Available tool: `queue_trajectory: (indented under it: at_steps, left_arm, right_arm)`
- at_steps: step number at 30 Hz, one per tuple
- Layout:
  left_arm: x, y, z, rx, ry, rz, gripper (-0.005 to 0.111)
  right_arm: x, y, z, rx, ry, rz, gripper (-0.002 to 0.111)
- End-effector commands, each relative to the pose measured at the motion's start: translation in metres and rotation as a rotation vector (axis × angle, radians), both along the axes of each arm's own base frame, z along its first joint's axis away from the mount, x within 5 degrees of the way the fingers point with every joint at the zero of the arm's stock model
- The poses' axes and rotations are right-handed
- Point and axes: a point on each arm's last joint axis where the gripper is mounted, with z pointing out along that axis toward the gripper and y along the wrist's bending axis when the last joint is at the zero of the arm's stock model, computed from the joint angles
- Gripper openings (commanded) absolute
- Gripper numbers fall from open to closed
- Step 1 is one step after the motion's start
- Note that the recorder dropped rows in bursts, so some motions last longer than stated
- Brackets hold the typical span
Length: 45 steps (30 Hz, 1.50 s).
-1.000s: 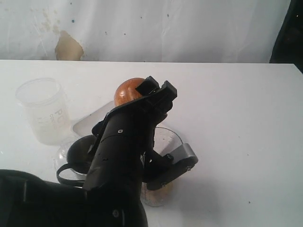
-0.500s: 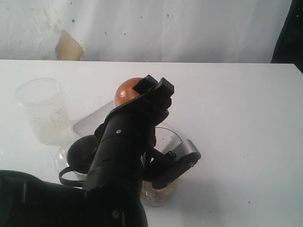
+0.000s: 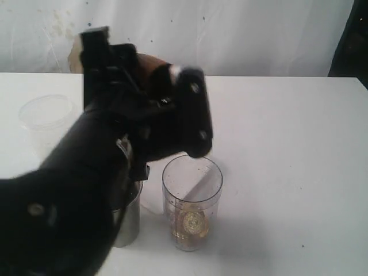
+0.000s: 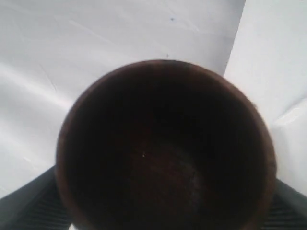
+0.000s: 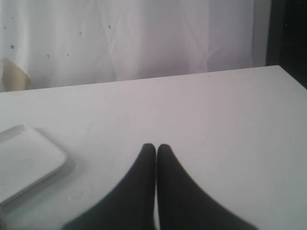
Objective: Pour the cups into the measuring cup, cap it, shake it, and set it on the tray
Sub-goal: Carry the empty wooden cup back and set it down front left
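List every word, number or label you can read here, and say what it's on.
Nothing reads clearly.
Measuring cup: faint scale marks on the wall, too blurred to read.
Frosted jar: washed out, no print legible.
Brown cup: no lettering shows.

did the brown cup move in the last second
Yes. In the exterior view the brown cup has gone upward, and it now sits higher above the measuring cup, which stands where it was.

Bright, washed-out light; soft shadows; motion-blurred left arm (image 3: 86, 190); dim brass cup (image 4: 163, 143).
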Motion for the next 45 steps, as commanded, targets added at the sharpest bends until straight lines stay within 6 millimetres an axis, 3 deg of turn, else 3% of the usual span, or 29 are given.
queue_trajectory:
  at_steps: [1, 4, 7, 9, 14, 18, 22, 27, 32, 38, 45]
  left_arm:
    - [0.007, 0.036, 0.021, -0.436, 0.216, 0.092, 0.0]
    - [0.011, 0.068, 0.041, -0.799, 0.37, 0.068, 0.0]
    - [0.012, 0.097, 0.041, -0.943, 0.401, 0.097, 0.0]
    - [0.007, 0.122, 0.03, -1.056, 0.424, 0.152, 0.0]
    - [-0.004, 0.16, -0.018, -1.177, 0.464, 0.266, 0.0]
    - [-0.007, 0.181, -0.058, -1.228, 0.457, 0.402, 0.0]
    - [-0.01, 0.197, -0.079, -1.305, 0.423, 0.5, 0.0]
    - [-0.014, 0.204, -0.095, -1.301, 0.413, 0.482, 0.0]
    - [-0.014, 0.199, -0.107, -1.24, 0.475, 0.452, 0.0]
    - [-0.004, 0.198, -0.135, -1.114, 0.533, 0.61, 0.0]
    - [0.013, 0.184, -0.14, -1.075, 0.594, 0.632, 0.0]
  right_arm:
    - [0.0, 0.0, -0.001, -0.006, -0.006, 0.002, 0.0]
    - [0.0, 0.0, -0.001, -0.006, -0.006, 0.002, 0.0]
    - [0.0, 0.0, -0.001, -0.006, -0.006, 0.002, 0.0]
    - [0.0, 0.0, -0.001, -0.006, -0.006, 0.002, 0.0]
    - [0.0, 0.0, -0.001, -0.006, -0.006, 0.002, 0.0]
    - [0.0, 0.0, -0.001, -0.006, -0.006, 0.002, 0.0]
    - [0.0, 0.0, -0.001, -0.006, -0.006, 0.002, 0.0]
    - [0.0, 0.0, -0.001, -0.006, -0.006, 0.002, 0.0]
    - [0.0, 0.0, -0.001, -0.006, -0.006, 0.002, 0.0]
    - [0.0, 0.0, -0.001, -0.006, -0.006, 0.002, 0.0]
    - [0.0, 0.0, -0.001, -0.006, -0.006, 0.002, 0.0]
